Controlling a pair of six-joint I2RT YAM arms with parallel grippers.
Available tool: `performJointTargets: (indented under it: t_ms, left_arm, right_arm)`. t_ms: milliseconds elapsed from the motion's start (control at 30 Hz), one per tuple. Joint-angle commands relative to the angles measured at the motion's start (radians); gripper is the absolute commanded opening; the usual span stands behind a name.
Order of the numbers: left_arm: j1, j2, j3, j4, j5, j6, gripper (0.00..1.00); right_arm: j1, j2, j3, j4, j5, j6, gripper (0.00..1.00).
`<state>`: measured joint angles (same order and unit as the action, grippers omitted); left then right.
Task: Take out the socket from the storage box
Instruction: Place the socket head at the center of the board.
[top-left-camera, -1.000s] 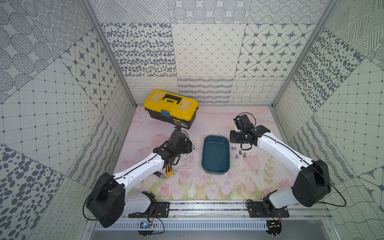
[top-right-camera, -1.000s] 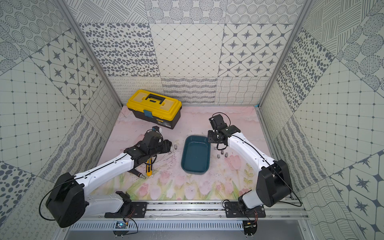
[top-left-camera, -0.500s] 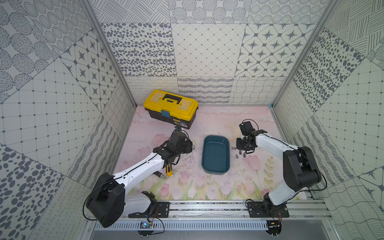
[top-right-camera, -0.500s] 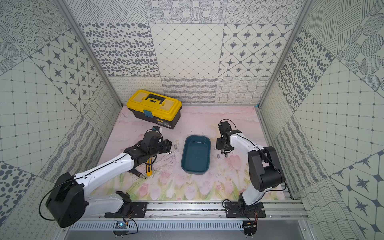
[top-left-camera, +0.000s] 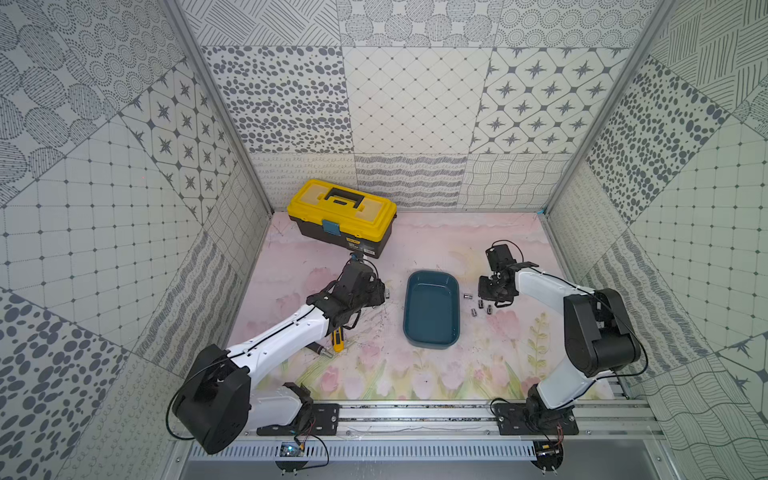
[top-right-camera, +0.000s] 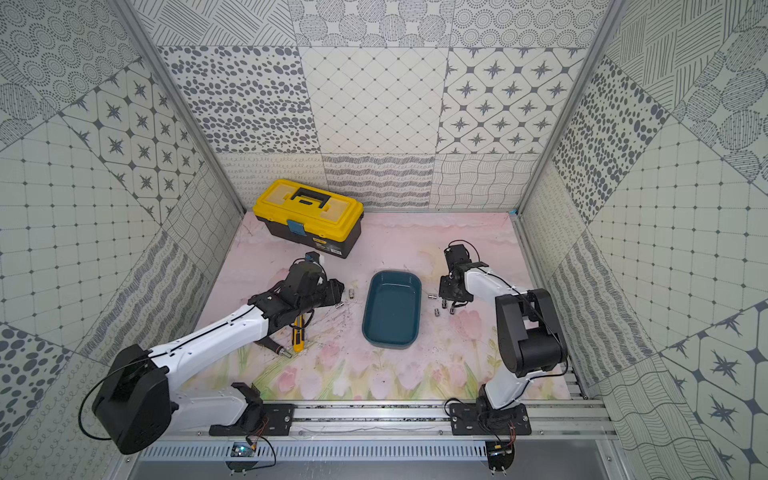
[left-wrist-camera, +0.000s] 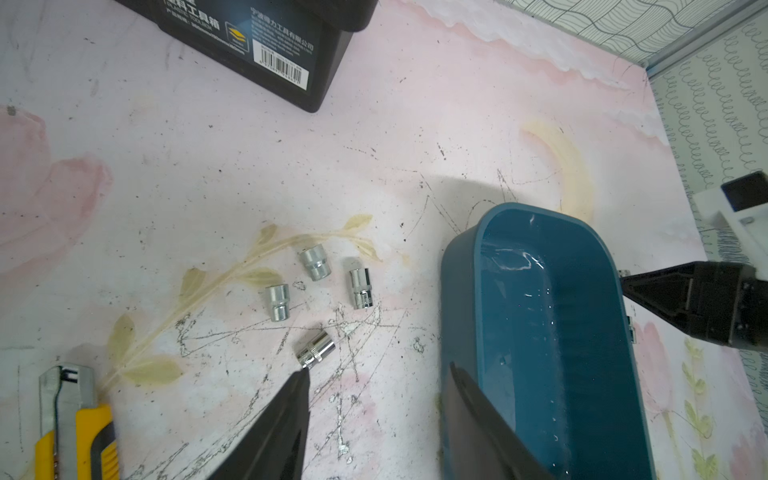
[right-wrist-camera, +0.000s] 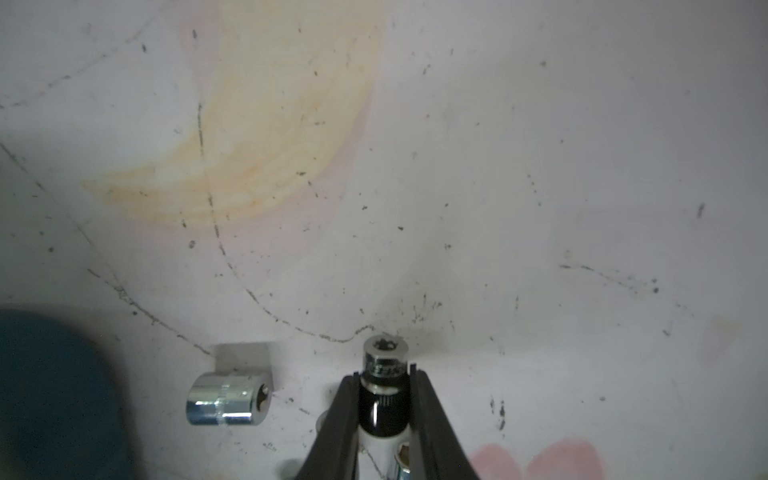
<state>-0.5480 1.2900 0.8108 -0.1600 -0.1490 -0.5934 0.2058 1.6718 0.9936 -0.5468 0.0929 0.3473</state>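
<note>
On a scuffed pink flowered mat (top-left-camera: 457, 374) inside a cell of patterned tile walls, a socket (right-wrist-camera: 383, 353) stands outside the blue storage box (top-left-camera: 431, 275), just off its right side, pinched upright between the narrowed fingers of the right gripper (right-wrist-camera: 384, 376); another socket (right-wrist-camera: 228, 399) lies on its side close by. Across the box, the left gripper (left-wrist-camera: 379, 370) hangs part-open around nothing, one fingertip just beside one of four loose sockets (left-wrist-camera: 316, 262). A yellow-lidded toolbox (top-left-camera: 343, 222) sits at the back, a yellow knife (top-left-camera: 338, 338) under the left arm

Bright, even light overall; the right wrist view is dim, with the storage box (right-wrist-camera: 54, 395) blurred.
</note>
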Motion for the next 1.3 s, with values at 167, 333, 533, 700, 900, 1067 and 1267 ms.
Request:
performJointTargets:
  t_ms: [167,333,533,700,900,1067,1267]
  left_arm:
    - [0.002,0.000,0.019,-0.009,0.012,0.018,0.57]
    - [0.002,-0.001,0.022,-0.012,0.012,0.017,0.57]
    - [0.003,0.000,0.024,-0.012,0.015,0.012,0.57]
    - [0.002,0.000,0.027,-0.009,0.019,0.007,0.57]
    - [0.003,0.003,0.030,-0.009,0.023,0.009,0.57]
    - [0.002,0.006,0.033,-0.008,0.023,0.010,0.57]
    - [0.002,0.012,0.044,-0.012,0.024,0.013,0.57]
  right_arm:
    - [-0.021,0.035,0.006,0.035,-0.020,-0.010,0.21]
    - [-0.027,0.049,0.014,0.027,-0.026,-0.009,0.26]
    - [-0.028,0.045,0.012,0.027,-0.025,-0.009,0.40]
    - [-0.028,0.040,0.011,0.028,-0.021,-0.011,0.41]
    - [-0.032,0.031,0.014,0.027,-0.018,-0.011,0.42]
    - [-0.037,0.028,0.016,0.023,-0.021,-0.012,0.42]
    - [-0.047,0.002,0.018,0.006,-0.019,-0.020,0.43]
